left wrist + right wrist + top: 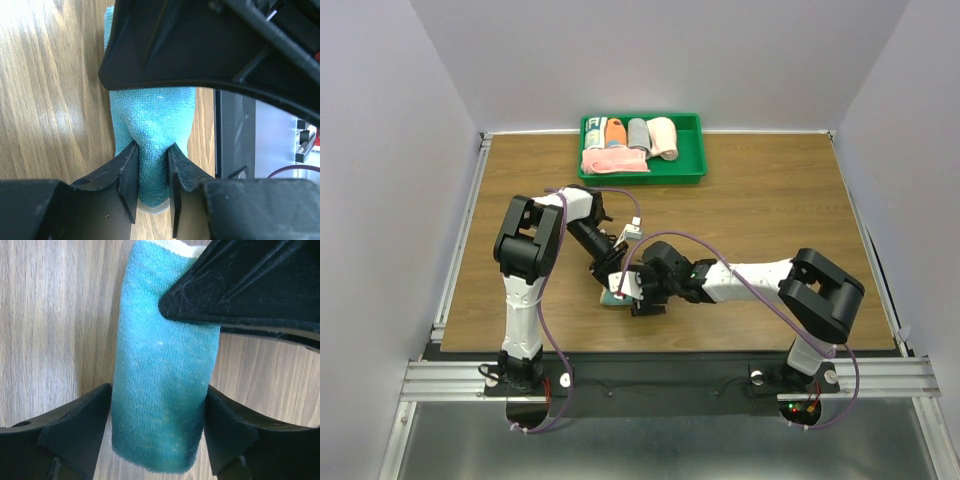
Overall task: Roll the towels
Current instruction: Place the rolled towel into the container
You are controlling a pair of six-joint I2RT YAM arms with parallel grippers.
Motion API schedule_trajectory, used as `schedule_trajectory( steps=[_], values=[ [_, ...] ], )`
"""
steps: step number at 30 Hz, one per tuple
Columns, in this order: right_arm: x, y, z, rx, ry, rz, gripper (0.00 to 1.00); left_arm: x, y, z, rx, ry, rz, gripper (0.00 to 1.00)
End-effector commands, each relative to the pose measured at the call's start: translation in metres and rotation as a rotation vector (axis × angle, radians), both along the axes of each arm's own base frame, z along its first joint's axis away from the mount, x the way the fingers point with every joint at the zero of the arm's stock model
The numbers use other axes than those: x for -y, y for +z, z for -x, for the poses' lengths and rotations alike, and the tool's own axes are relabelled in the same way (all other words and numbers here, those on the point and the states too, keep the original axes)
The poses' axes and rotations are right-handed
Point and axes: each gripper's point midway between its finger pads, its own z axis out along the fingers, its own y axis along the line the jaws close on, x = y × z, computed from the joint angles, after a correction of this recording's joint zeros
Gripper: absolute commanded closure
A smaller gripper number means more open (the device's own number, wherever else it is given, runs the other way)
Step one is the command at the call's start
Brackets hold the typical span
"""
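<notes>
Pinching teal towel (155, 115), left end effector (152, 150)

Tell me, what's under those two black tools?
A teal towel on the wooden table. The left tool pinches one end; the right tool flanks its sides. From above, the arms hide almost all of it.

The top external camera sits high above and behind the arm bases (520, 372), looking down on the whole surface (770, 200), far from the teal towel (611, 297). The left wrist camera looks past the left end effector (152, 150) at that towel from very close. The right wrist camera does likewise past the right end effector (157, 400). All three views share the towel and the wood beside it.
</notes>
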Motion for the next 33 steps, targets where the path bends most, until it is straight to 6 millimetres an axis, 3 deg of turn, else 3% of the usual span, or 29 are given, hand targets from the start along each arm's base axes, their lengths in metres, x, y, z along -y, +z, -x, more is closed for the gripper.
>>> schedule_trajectory(
  steps=[1, 2, 3, 6, 7, 8, 11, 12, 13, 15, 18, 20, 21, 24, 25, 26, 28, 29, 30, 32, 33],
  values=[
    [-0.008, -0.007, -0.005, -0.014, 0.003, -0.019, 0.3, -0.019, -0.041, -0.016, 0.138, -0.105, -0.07, 0.85],
    [-0.011, -0.005, -0.005, -0.02, 0.008, -0.029, 0.35, -0.019, -0.041, -0.015, 0.135, -0.105, -0.07, 0.84],
    [-0.011, -0.008, -0.004, -0.025, 0.008, -0.025, 0.52, -0.019, -0.042, -0.014, 0.131, -0.105, -0.069, 0.84],
    [-0.009, -0.012, -0.002, -0.034, 0.009, -0.018, 0.83, -0.02, -0.042, -0.014, 0.132, -0.104, -0.069, 0.78],
    [-0.007, -0.013, -0.002, -0.039, 0.005, -0.015, 0.99, -0.02, -0.041, -0.015, 0.138, -0.103, -0.067, 0.74],
    [-0.005, -0.013, -0.001, -0.038, 0.0, -0.013, 0.99, -0.021, -0.039, -0.016, 0.142, -0.099, -0.065, 0.68],
    [0.007, -0.017, 0.005, -0.07, -0.031, 0.006, 0.99, -0.022, -0.026, -0.026, 0.172, -0.051, -0.048, 0.36],
    [0.016, -0.018, 0.011, -0.096, -0.043, 0.026, 1.0, -0.024, -0.014, -0.036, 0.206, -0.018, -0.04, 0.19],
    [0.017, -0.015, 0.011, -0.1, -0.052, 0.018, 0.99, -0.027, -0.008, -0.04, 0.217, 0.008, -0.04, 0.11],
    [0.024, -0.01, 0.015, -0.144, -0.103, 0.014, 0.99, -0.03, 0.018, -0.059, 0.29, 0.074, -0.025, 0.01],
    [0.035, -0.002, 0.008, -0.221, -0.209, -0.006, 0.99, -0.046, 0.057, -0.097, 0.409, 0.221, 0.011, 0.01],
    [0.039, 0.006, 0.0, -0.294, -0.319, -0.036, 0.99, -0.061, 0.096, -0.123, 0.52, 0.35, 0.024, 0.01],
    [0.045, 0.009, -0.01, -0.331, -0.4, -0.058, 0.99, -0.067, 0.119, -0.129, 0.59, 0.395, 0.033, 0.01],
    [0.058, 0.027, -0.039, -0.38, -0.534, -0.123, 0.99, -0.083, 0.154, -0.144, 0.679, 0.521, 0.041, 0.01],
    [0.062, 0.032, -0.045, -0.413, -0.59, -0.143, 0.99, -0.086, 0.174, -0.146, 0.746, 0.553, 0.059, 0.01],
    [0.065, 0.039, -0.056, -0.423, -0.627, -0.165, 0.99, -0.087, 0.177, -0.142, 0.72, 0.601, 0.056, 0.01],
    [0.077, 0.065, -0.093, -0.445, -0.738, -0.255, 0.99, -0.089, 0.199, -0.134, 0.777, 0.659, 0.073, 0.01],
    [0.083, 0.071, -0.106, -0.452, -0.777, -0.275, 0.99, -0.089, 0.196, -0.134, 0.798, 0.688, 0.08, 0.01],
    [0.096, 0.095, -0.138, -0.424, -0.855, -0.342, 0.99, -0.088, 0.218, -0.134, 0.849, 0.757, 0.117, 0.01],
    [0.112, 0.115, -0.17, -0.378, -0.939, -0.393, 0.99, -0.087, 0.21, -0.121, 0.835, 0.792, 0.124, 0.01],
    [0.131, 0.139, -0.207, -0.303, -1.025, -0.446, 1.0, -0.085, 0.223, -0.112, 0.866, 0.798, 0.154, 0.01]
  ],
)
